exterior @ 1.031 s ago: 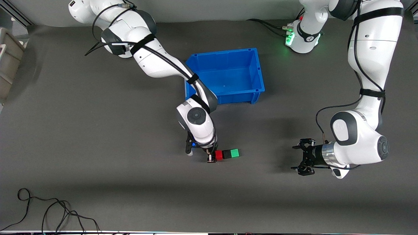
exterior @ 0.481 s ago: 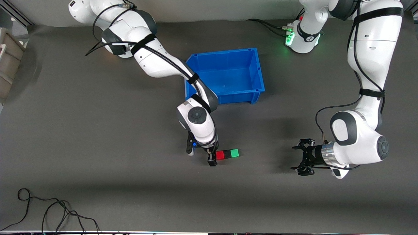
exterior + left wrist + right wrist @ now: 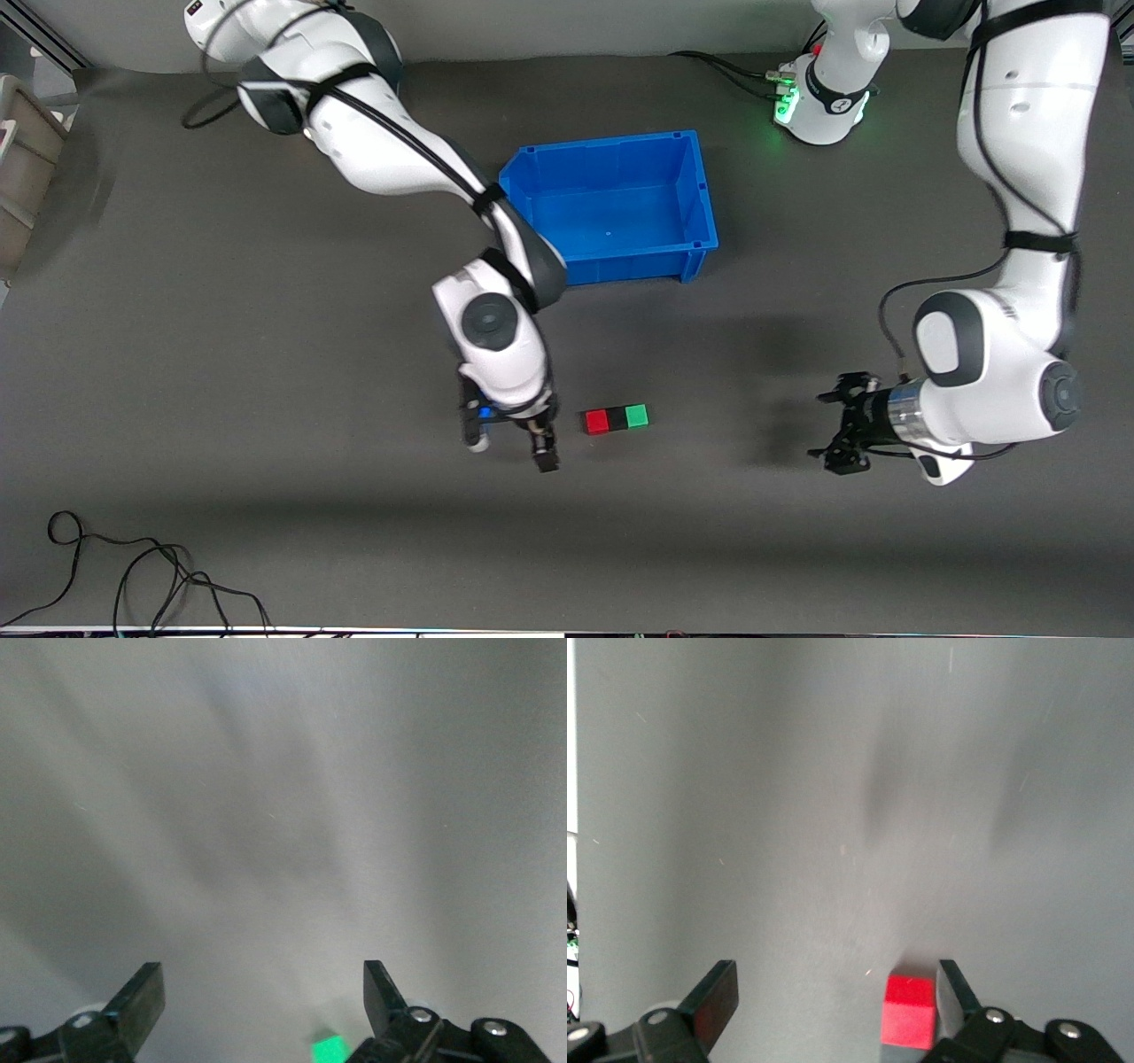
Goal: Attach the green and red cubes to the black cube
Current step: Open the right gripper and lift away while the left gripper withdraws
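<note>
The 3 cubes sit in a tight row on the grey mat, nearer the front camera than the blue bin: the red cube toward the right arm's end, the black cube in the middle, the green cube toward the left arm's end. Each coloured cube touches the black one, so the joining looks done.

The right gripper is already well above the table, clear of the red cube, with its fingers spread wide and nothing between them; its wrist view shows the red cube next to 1 finger, not clamped. The left gripper waits well apart toward the left arm's end, also spread open and empty, with the green cube just showing low in its wrist view.

The step in hand reads as the retreat after release. To do it well, the right gripper should stay well above the cubes, since a sideways nudge could break the row apart. Already high enough, it can swing off toward its base
</note>
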Controlling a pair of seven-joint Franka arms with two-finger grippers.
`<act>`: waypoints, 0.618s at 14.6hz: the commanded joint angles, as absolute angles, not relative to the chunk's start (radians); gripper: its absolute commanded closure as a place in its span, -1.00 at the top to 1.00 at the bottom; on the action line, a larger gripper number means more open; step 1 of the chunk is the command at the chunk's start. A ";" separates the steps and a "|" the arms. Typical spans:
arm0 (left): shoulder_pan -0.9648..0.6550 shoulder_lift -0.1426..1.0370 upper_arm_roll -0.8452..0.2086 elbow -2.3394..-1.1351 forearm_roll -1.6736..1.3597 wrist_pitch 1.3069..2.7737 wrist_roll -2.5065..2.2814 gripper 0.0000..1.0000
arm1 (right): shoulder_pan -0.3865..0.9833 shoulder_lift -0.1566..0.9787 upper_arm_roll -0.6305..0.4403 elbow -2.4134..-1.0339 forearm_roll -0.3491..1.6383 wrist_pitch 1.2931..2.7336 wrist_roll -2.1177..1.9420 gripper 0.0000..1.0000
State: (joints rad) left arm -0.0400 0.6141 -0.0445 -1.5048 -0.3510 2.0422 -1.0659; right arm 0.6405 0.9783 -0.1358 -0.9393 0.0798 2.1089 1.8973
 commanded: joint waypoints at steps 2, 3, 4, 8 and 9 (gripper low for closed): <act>0.015 0.444 -0.041 -1.528 -0.217 1.844 -0.869 1.00 | 0.574 0.795 -0.126 -0.974 0.087 1.838 1.677 0.99; 0.037 0.398 -0.041 -1.528 -0.189 1.774 -0.788 1.00 | 0.546 0.749 -0.126 -0.974 0.113 1.769 1.607 0.99; 0.044 0.350 -0.041 -1.528 -0.161 1.710 -0.709 1.00 | 0.519 0.703 -0.127 -0.974 0.145 1.705 1.518 0.99; 0.110 0.181 -0.041 -1.536 -0.124 1.478 -0.410 1.00 | 0.394 0.508 -0.140 -1.027 0.169 1.464 1.179 0.99; 0.117 0.149 -0.041 -1.536 -0.124 1.442 -0.361 1.00 | 0.367 0.455 -0.141 -1.070 0.167 1.432 1.085 0.99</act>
